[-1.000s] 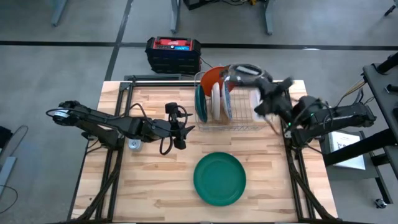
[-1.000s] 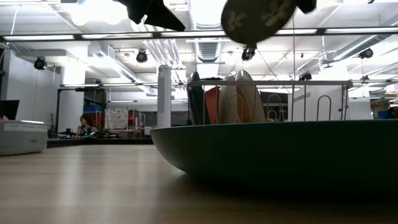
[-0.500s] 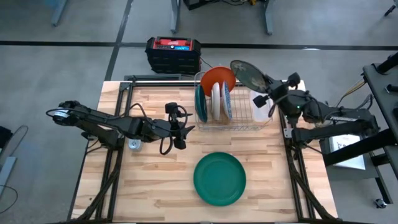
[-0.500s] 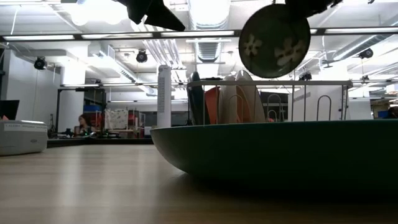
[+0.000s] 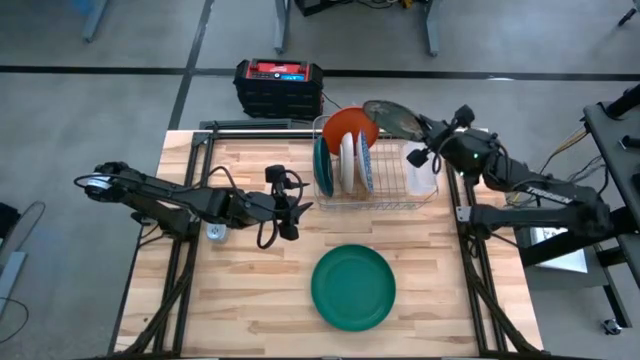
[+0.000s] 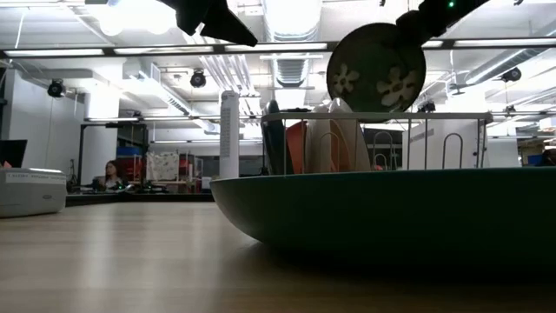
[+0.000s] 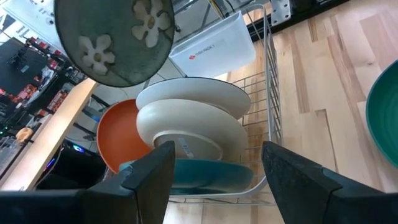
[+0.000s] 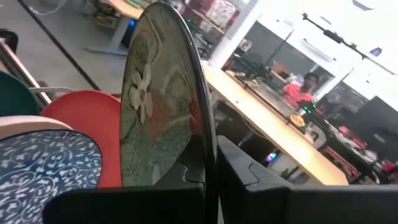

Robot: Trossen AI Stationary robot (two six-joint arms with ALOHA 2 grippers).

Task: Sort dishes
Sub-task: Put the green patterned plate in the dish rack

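Half-hid behind the near green bowl (image 6: 391, 213) in the low view: rack (image 6: 452, 139) and racked plates (image 6: 334, 139); right gripper cropped at top.

Even, bright overhead light covers the wooden table (image 5: 250, 300) in the high view, with only soft, short shadows under the arms. In the low view, ceiling light strips (image 6: 287, 17) glare white and blow out, so the big green bowl (image 6: 391, 209) up close reads dark and slightly soft. The right wrist view is hazy, its background blurred and overexposed; the floral plate (image 8: 165, 99) catches a pale sheen.
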